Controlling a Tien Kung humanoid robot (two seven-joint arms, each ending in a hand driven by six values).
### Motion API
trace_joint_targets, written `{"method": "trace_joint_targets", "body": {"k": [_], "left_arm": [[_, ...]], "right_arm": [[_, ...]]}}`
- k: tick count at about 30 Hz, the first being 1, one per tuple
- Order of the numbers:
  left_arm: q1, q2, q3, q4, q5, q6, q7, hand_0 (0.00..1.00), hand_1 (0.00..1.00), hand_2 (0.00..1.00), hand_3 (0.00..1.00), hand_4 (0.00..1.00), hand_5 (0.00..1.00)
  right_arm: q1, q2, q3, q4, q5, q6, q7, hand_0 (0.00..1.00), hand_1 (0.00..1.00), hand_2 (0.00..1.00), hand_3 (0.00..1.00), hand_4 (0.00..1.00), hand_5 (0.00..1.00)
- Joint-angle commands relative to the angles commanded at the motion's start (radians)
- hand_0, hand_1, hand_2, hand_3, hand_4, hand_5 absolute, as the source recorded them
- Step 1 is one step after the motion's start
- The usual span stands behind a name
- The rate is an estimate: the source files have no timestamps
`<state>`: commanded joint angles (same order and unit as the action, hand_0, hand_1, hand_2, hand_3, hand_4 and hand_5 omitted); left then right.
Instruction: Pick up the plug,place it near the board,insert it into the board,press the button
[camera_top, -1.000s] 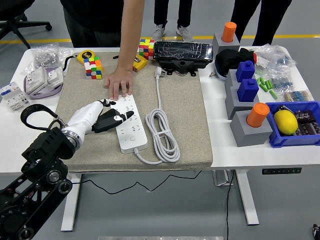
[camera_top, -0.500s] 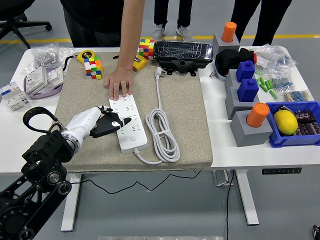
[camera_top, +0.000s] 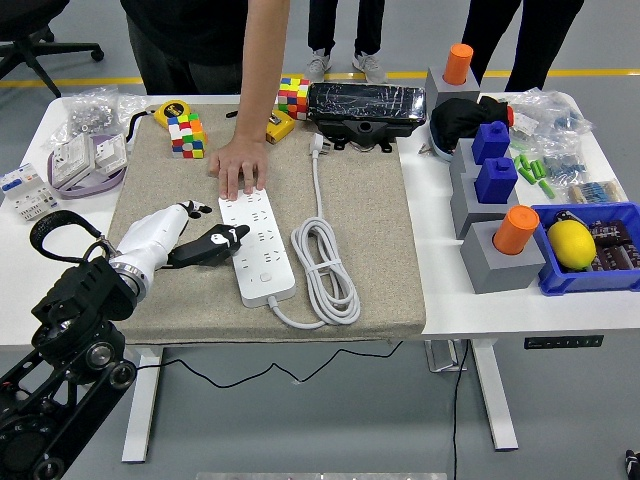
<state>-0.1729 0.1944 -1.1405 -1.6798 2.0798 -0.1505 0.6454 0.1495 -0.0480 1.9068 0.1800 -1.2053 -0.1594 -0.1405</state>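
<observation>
One left hand (camera_top: 205, 245) beside power strip (camera_top: 257, 246)

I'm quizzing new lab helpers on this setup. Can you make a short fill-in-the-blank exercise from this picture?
1. A person's hand presses the far end of the white ____ strip.
2. The left robot hand sits at the strip's ____ side.
3. The white plug lies on the mat, pointing toward the ____ case.
4. The lemon rests in a ____ bin.

Missing words: power; left; black; blue
</observation>
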Motion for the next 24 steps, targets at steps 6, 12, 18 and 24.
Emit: {"method": "trace_joint_targets", "body": {"k": [6, 12, 18, 24], "left_arm": [[0.003, 0.0, -0.003, 0.004, 0.0, -0.022, 0.0, 0.82, 0.767, 0.776, 0.774, 0.998, 0.998], [0.004, -0.002, -0.009, 0.006, 0.002, -0.034, 0.0, 0.82, 0.767, 0.776, 0.774, 0.998, 0.998], [0.009, -0.005, -0.011, 0.009, -0.006, -0.041, 0.0, 0.798, 0.753, 0.768, 0.764, 0.998, 0.998], [0.014, -0.013, -0.001, 0.013, -0.019, -0.033, 0.0, 0.799, 0.754, 0.768, 0.762, 0.998, 0.998]], "right_arm": [[0.0, -0.001, -0.003, 0.0, 0.003, 0.001, 0.001, 0.804, 0.746, 0.737, 0.78, 0.998, 0.998], [0.001, 0.0, -0.004, 0.0, 0.006, 0.001, 0.002, 0.804, 0.746, 0.737, 0.78, 0.998, 0.998], [0.001, -0.001, -0.001, 0.0, 0.004, 0.001, 0.001, 0.804, 0.746, 0.737, 0.781, 0.998, 0.998], [0.002, -0.002, -0.002, 0.0, 0.003, 0.001, 0.002, 0.804, 0.747, 0.737, 0.781, 0.998, 0.998]]}}
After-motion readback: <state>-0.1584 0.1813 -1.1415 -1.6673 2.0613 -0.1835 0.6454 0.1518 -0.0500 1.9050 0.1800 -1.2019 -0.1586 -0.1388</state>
